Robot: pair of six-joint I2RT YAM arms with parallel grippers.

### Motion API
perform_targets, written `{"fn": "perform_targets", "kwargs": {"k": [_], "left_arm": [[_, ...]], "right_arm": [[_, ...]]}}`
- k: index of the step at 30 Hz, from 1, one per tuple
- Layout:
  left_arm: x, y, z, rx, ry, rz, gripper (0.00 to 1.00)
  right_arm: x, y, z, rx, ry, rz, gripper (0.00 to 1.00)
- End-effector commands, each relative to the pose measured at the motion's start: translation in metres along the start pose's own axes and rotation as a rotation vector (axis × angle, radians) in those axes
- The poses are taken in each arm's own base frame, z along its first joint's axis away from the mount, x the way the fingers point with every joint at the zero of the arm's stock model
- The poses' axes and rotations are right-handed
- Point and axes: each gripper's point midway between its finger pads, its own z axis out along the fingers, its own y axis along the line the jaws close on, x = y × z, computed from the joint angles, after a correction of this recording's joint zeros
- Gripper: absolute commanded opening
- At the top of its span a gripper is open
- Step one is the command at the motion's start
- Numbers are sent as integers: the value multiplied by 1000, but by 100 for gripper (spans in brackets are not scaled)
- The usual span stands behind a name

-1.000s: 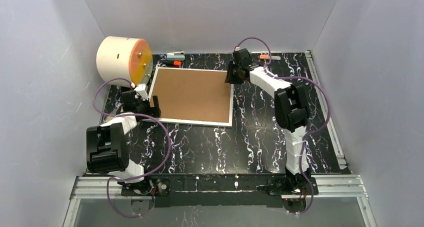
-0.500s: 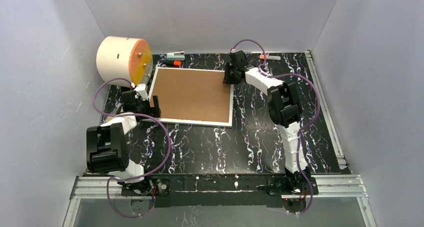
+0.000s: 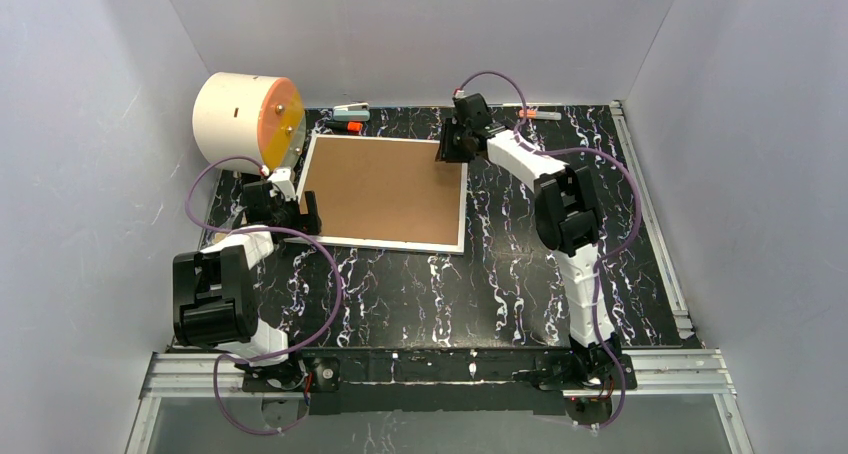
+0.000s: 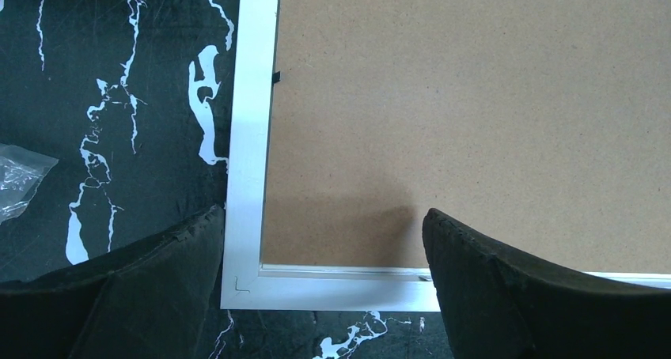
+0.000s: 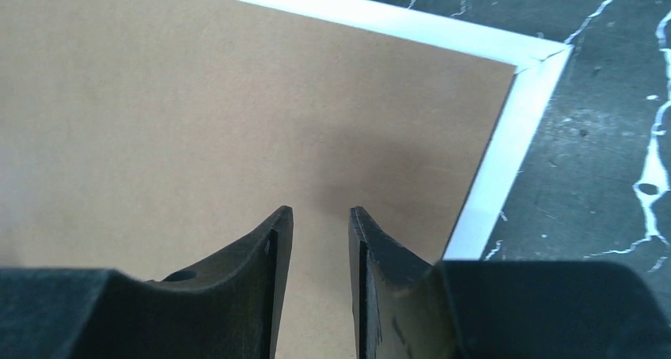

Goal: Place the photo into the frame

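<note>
The frame (image 3: 395, 243) lies flat at the back left of the table, its brown board back (image 3: 385, 189) facing up inside the thin white edge. The photo is not in view. My left gripper (image 3: 300, 214) is open over the frame's near left corner; in the left wrist view (image 4: 323, 217) its fingers straddle the white corner (image 4: 249, 137). My right gripper (image 3: 452, 152) hangs over the far right corner. In the right wrist view (image 5: 320, 213) its jaws stand a narrow gap apart, with nothing between them, above the board beside the white edge (image 5: 506, 145).
A white cylinder with an orange face (image 3: 245, 119) stands at the back left, next to the frame. Small orange-and-grey tools (image 3: 348, 114) (image 3: 530, 115) lie along the back wall. A clear plastic bag (image 4: 20, 181) lies left of the frame. Grey walls enclose three sides.
My right gripper has moved left, from beside the frame's far right corner to over the board. The left arm and the frame have not moved.
</note>
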Motion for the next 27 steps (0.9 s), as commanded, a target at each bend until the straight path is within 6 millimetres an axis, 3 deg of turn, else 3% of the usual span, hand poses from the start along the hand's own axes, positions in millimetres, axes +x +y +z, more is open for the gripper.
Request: {"fn": "perform_targets", "kwargs": {"k": [1,7,10,14,16,18,24,27], "left_arm": [[8,-3,-2,10,11,-9,90],[13,5,-5,-38,32,8,84],[13,10,-7,-62,41,18,80],[15,6,-9,-49,41,17,79],[16,-1,-10,-20,39,10,78],[17,-9,-10,11,39,7,78],[31,-40,-17,90,100,-23,66],[44,-69,-24,143,160,0,60]], "right_arm": [[0,30,1,-100,12,2,41],[12,41,37,-158,31,26,41],[23,28,50,-108,51,39,40],[53,5,52,-36,108,45,39],[62,-1,47,-14,124,40,39],[58,-1,35,-14,120,35,39],[0,20,-23,-75,13,11,42],[-11,26,-48,-103,-6,23,42]]}}
